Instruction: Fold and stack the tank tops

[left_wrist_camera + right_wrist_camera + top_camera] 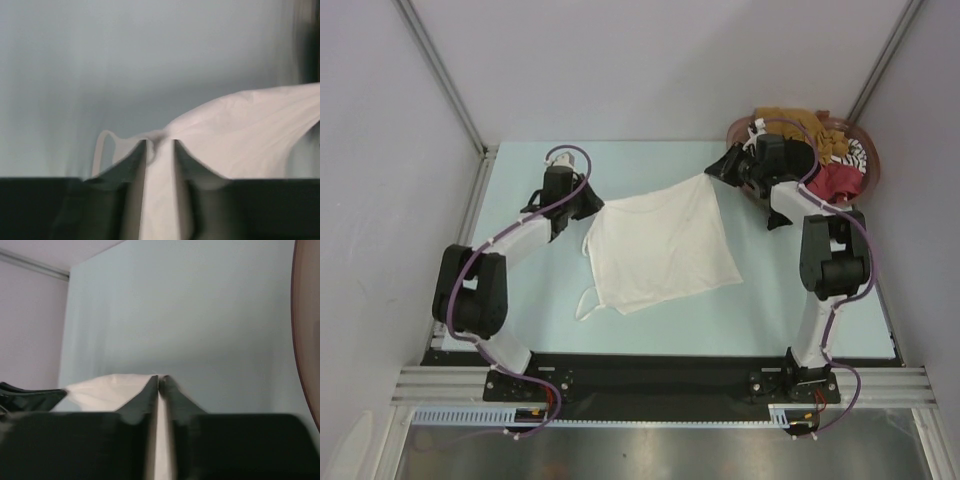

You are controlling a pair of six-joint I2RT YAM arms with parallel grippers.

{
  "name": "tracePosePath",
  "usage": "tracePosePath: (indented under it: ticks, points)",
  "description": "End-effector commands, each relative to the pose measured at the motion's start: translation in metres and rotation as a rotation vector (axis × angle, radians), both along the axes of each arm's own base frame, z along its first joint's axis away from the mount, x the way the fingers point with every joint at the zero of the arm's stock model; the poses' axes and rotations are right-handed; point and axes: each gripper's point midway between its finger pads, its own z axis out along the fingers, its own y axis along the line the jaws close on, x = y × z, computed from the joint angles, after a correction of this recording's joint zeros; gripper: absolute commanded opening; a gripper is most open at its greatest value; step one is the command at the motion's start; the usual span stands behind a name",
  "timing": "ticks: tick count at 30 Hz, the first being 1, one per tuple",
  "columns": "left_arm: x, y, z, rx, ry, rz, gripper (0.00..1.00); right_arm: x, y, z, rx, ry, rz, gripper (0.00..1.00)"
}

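Nearest the overhead camera, the black mounting rail (640, 372) carried both arm bases. Beyond it the white tank top (660, 248) lay spread on the pale table (520, 300), a shoulder strap (588, 300) trailing at its near side. The left gripper (588, 205) held one far corner and the right gripper (718, 168) the other. The remaining tank tops (835, 170) — mustard, striped, red — sat heaped in the round basket (738, 128) at the far right.

From the left wrist, the jaws were pinched on a fold of white cloth, which rose away to the right in soft creases. The picture was blurred, so how deep the bite went could not be told.

From the right wrist, the jaws were pressed nearly together with a thin white edge caught between them.

The garment looked light and limp — it would likely sag wherever unsupported. Corners or the hem, taken with a full pinch, seemed the sensible places to hold.
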Motion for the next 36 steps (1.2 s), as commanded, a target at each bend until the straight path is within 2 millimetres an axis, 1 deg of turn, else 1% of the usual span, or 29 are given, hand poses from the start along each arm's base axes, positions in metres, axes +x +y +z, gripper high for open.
tracePosePath:
  ticks: [1,2,3,4,5,6,7,8,9,10,11,12,13,14,15,16,17,18,19,22,23,24,25,27,28,29,31,34,36]
  points:
    - [0.036,0.004,0.028,-0.018,-0.069,0.022,0.41,0.035,-0.001,0.029,0.085,-0.098,0.009,0.28]
    - [0.036,0.007,0.025,-0.009,-0.043,0.028,0.57,0.047,-0.004,0.033,0.077,-0.110,-0.016,0.48]
    - [0.037,0.007,0.026,-0.006,-0.039,0.027,0.68,0.048,-0.006,0.029,0.065,-0.086,-0.029,0.63]
    - [0.037,0.007,0.031,-0.006,-0.047,0.028,0.73,0.049,-0.007,0.033,0.059,-0.094,-0.031,0.65]
    - [0.035,0.008,0.034,-0.008,-0.056,0.028,0.81,0.045,-0.008,0.040,0.050,-0.105,-0.028,0.66]
    - [0.030,0.008,0.033,-0.010,-0.058,0.023,0.85,0.042,-0.009,0.042,0.045,-0.105,-0.028,0.66]
    - [0.025,0.010,0.044,-0.012,-0.079,0.023,0.87,0.038,-0.010,0.045,0.039,-0.107,-0.029,0.67]
    - [0.021,0.011,0.048,-0.009,-0.082,0.026,0.89,0.033,-0.012,0.046,0.025,-0.107,-0.034,0.67]
    - [0.012,0.012,0.044,-0.003,-0.063,0.018,0.89,0.020,-0.014,0.051,0.019,-0.107,-0.035,0.65]
    - [0.004,0.011,0.057,-0.020,-0.084,0.007,0.89,0.013,-0.016,0.053,0.015,-0.104,-0.037,0.63]
    - [-0.003,0.009,0.058,-0.024,-0.081,-0.001,0.89,0.004,-0.017,0.049,0.006,-0.092,-0.037,0.61]
    - [-0.018,0.010,0.058,-0.024,-0.068,-0.006,0.88,-0.014,-0.020,0.052,0.002,-0.090,-0.040,0.57]
    - [-0.027,0.009,0.056,-0.026,-0.057,-0.001,0.88,-0.024,-0.022,0.047,-0.004,-0.075,-0.045,0.55]
    - [-0.038,0.003,0.055,-0.017,-0.050,-0.010,0.88,-0.034,-0.026,0.046,-0.012,-0.068,-0.057,0.53]
    - [-0.056,0.004,0.051,-0.008,-0.036,-0.010,0.88,-0.044,-0.029,0.043,-0.028,-0.062,-0.062,0.44]
    - [-0.066,0.001,0.049,-0.017,-0.026,-0.005,0.87,-0.065,-0.033,0.036,-0.042,-0.044,-0.069,0.42]
    - [-0.079,-0.006,0.046,-0.016,-0.020,-0.015,0.85,-0.075,-0.038,0.030,-0.064,-0.025,-0.084,0.41]
    - [-0.096,-0.007,0.028,-0.016,0.018,-0.021,0.84,-0.084,-0.043,0.023,-0.080,-0.010,-0.101,0.40]
    - [-0.110,-0.015,0.036,-0.060,0.001,-0.029,0.82,-0.102,-0.051,0.018,-0.108,0.012,-0.134,0.38]
    - [-0.148,-0.025,0.019,-0.139,0.043,-0.032,0.77,-0.127,-0.058,0.007,-0.127,0.040,-0.157,0.37]
    - [-0.160,-0.034,0.014,-0.142,0.049,-0.046,0.76,-0.141,-0.064,-0.002,-0.141,0.066,-0.178,0.37]
    - [-0.172,-0.035,0.006,-0.143,0.054,-0.039,0.76,-0.147,-0.066,-0.007,-0.145,0.080,-0.188,0.36]
    - [-0.188,-0.050,0.003,-0.169,0.076,-0.068,0.76,-0.153,-0.067,-0.014,-0.148,0.089,-0.186,0.36]
    - [-0.204,-0.054,-0.006,-0.176,0.105,-0.040,0.74,-0.168,-0.072,-0.030,-0.169,0.135,-0.202,0.35]
    - [-0.216,-0.065,-0.008,-0.178,0.117,-0.075,0.74,-0.172,-0.074,-0.035,-0.178,0.147,-0.208,0.34]
    - [-0.222,-0.067,-0.011,-0.175,0.127,-0.075,0.73,-0.177,-0.076,-0.040,-0.184,0.164,-0.212,0.34]
    - [-0.235,-0.072,-0.020,-0.164,0.151,-0.080,0.72,-0.190,-0.076,-0.050,-0.185,0.182,-0.210,0.38]
    - [-0.248,-0.072,-0.034,-0.144,0.192,-0.064,0.71,-0.206,-0.079,-0.064,-0.198,0.207,-0.237,0.40]
    - [-0.253,-0.068,-0.046,-0.142,0.220,-0.036,0.71,-0.216,-0.089,-0.076,-0.218,0.245,-0.304,0.39]
